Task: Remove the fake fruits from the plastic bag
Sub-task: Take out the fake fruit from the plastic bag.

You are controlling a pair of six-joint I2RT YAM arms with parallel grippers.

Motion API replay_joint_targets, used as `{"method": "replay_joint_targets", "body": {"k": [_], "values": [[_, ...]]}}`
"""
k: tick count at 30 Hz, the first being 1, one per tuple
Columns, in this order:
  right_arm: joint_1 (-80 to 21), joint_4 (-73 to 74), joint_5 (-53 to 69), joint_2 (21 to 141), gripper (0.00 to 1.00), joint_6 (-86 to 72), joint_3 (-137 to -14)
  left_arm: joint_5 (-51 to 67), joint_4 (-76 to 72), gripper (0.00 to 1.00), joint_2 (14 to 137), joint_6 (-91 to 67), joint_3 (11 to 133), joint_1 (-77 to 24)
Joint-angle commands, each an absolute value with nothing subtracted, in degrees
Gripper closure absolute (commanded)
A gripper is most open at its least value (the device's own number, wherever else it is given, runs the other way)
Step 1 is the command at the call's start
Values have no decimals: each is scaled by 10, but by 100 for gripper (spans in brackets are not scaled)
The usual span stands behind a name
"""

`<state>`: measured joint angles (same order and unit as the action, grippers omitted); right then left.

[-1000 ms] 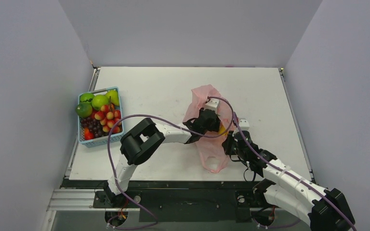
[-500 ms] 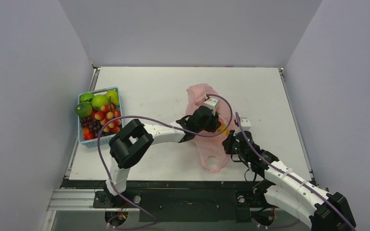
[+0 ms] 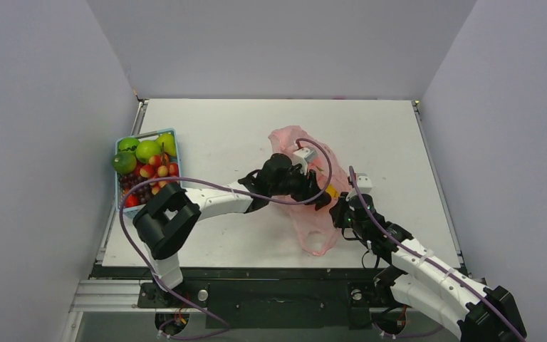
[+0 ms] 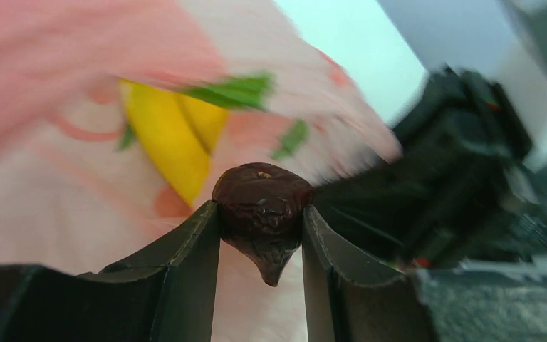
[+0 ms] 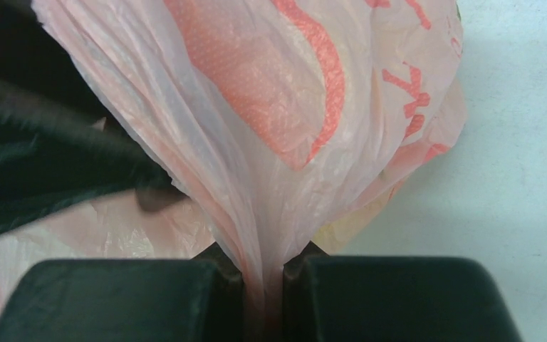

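Left gripper (image 4: 260,222) pinches a dark fruit (image 4: 262,198) beside the bag (image 5: 278,107); I judge it light, hard, slippery; right gripper (image 5: 262,279) clamps limp film; yellow fruit (image 4: 165,139) inside.

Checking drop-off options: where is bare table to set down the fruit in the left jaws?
Bare table between the blue basket and the plastic bag, beyond the left arm; the far strip behind the bag; the patch to its right. Crowded: heaped basket, both arms at the bag.
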<state>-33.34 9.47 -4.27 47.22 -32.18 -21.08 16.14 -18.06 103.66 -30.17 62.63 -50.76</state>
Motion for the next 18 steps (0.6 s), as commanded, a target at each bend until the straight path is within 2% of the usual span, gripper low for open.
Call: {"method": "replay_joint_targets", "body": {"k": [1,5,9,11,13,15,18], "values": [[-331,75,-55,468,100,-325,-210,356,-214,100,968,-268,605,-513],[-330,74,-54,468,100,-325,-209,376,-226,100,914,-239,557,-513],[-330,73,-55,471,100,-325,-210,272,-198,100,848,-225,518,-510],[-330,73,-56,471,100,-326,-211,184,-177,100,806,-211,497,-517],[-330,74,-55,473,100,-326,-212,36,-124,100,759,-184,480,-541],[-331,73,-52,478,100,-324,-212,-182,-60,100,717,-161,474,-569],[-331,71,-48,484,100,-322,-215,-302,6,100,647,-162,454,-584]]}}
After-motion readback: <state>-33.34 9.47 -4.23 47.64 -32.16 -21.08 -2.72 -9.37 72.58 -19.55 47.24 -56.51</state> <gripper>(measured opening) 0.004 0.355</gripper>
